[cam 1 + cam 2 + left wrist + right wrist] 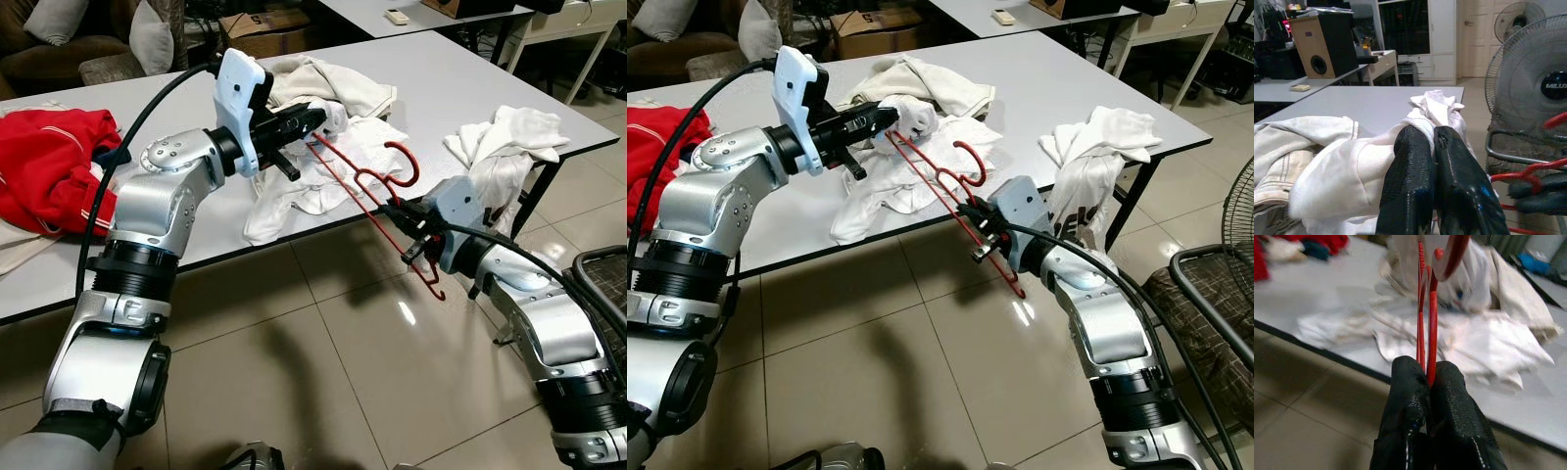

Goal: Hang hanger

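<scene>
A red plastic hanger [367, 191] slants over the front edge of the grey table [470, 88], its hook [404, 157] curling upward. My right gripper [400, 217] is shut on the hanger's bar near the hook; the red bar [1425, 333] runs out between the black fingers [1405, 396]. My left gripper [315, 119] is shut on a fold of a white garment [323, 176] that lies crumpled on the table, beside the hanger's far end. White cloth [1352, 171] is bunched around the closed fingertips [1413, 147].
Red clothing [49, 166] lies at the table's left end, a cream garment [333, 83] behind the white one, and another white shirt [505, 147] drapes over the right edge. A floor fan [1239, 264] stands at the right. Tiled floor [323, 362] lies below.
</scene>
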